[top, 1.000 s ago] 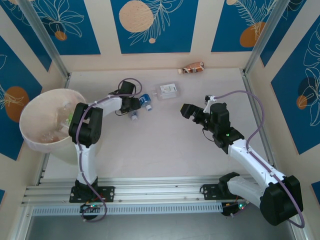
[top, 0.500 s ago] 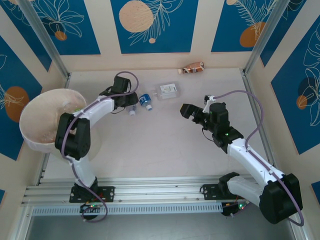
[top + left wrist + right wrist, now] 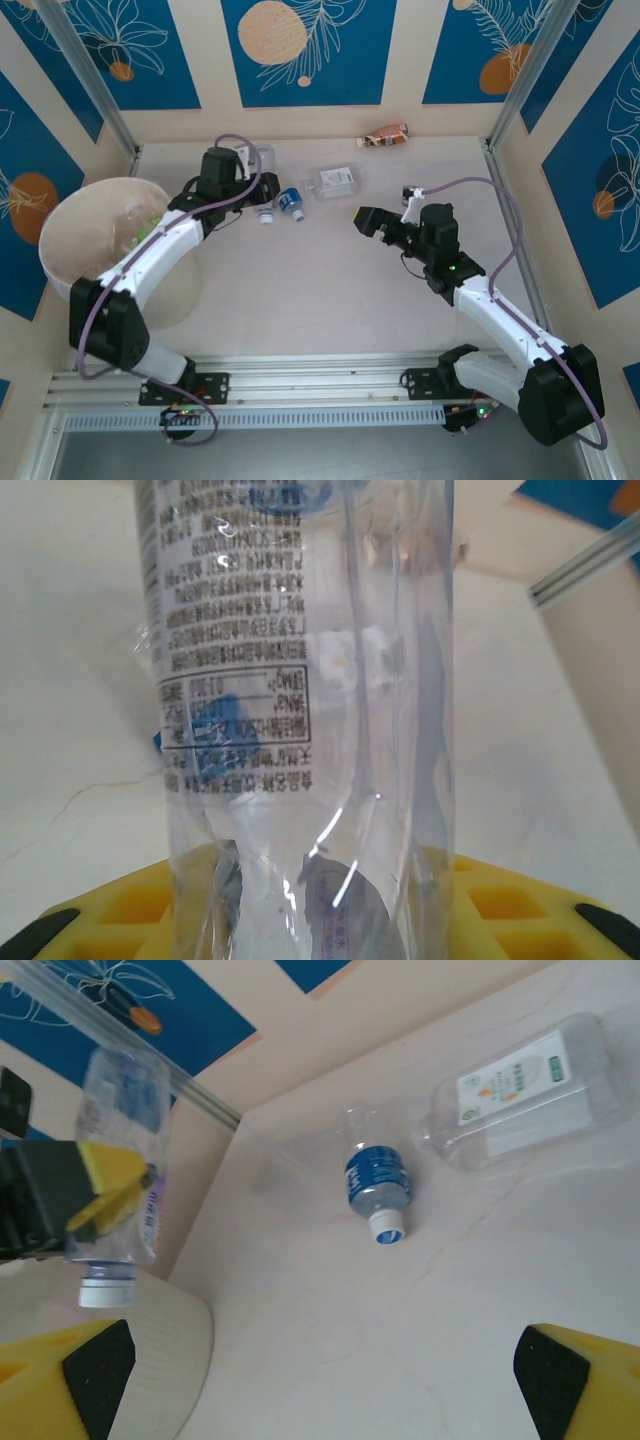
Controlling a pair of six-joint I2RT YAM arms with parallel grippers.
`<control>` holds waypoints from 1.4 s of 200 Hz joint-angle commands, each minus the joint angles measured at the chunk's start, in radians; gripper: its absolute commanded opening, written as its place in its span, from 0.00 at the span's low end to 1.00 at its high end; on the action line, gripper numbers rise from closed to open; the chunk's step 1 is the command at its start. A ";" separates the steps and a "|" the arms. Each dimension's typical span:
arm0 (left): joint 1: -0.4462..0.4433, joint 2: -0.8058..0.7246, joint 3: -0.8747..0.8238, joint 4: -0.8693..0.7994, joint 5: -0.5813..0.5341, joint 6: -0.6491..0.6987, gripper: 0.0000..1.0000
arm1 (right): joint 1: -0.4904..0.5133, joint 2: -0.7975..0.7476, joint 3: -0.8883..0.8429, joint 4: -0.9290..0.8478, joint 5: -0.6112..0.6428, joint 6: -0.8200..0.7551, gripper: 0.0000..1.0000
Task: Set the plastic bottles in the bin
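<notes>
The bin (image 3: 62, 225) is sitting at the left edge of the table (image 3: 320, 290). Near it the left end effector (image 3: 112, 1192) is clamping a clear bottle (image 3: 300, 680) (white cap pointing down); the right end effector (image 3: 368, 220) is hanging wide apart, and a blue-labelled bottle (image 3: 378, 1182) is lying between them

Cream walls (image 3: 405, 60) surround me, hung with blue panels (image 3: 340, 60) bearing white leaf outlines and orange discs (image 3: 272, 32). Aluminium posts (image 3: 88, 80) rise at the far corners of my pale, evenly lit tabletop (image 3: 330, 290).
</notes>
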 commanded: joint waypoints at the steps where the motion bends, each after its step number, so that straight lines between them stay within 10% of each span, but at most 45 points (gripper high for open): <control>1: -0.004 -0.107 -0.011 0.030 0.058 0.045 0.29 | 0.023 0.009 0.006 0.077 -0.069 -0.034 0.99; 105: -0.004 -0.429 0.146 -0.277 -0.273 0.214 0.27 | 0.128 0.084 0.063 0.137 -0.002 -0.116 0.99; 203: 0.046 -0.487 0.187 -0.592 -1.067 0.300 0.31 | 0.133 0.176 0.128 0.127 -0.005 -0.107 1.00; 280: 0.386 -0.448 0.165 -0.761 -0.666 0.206 0.33 | 0.136 0.197 0.151 0.108 -0.015 -0.113 0.99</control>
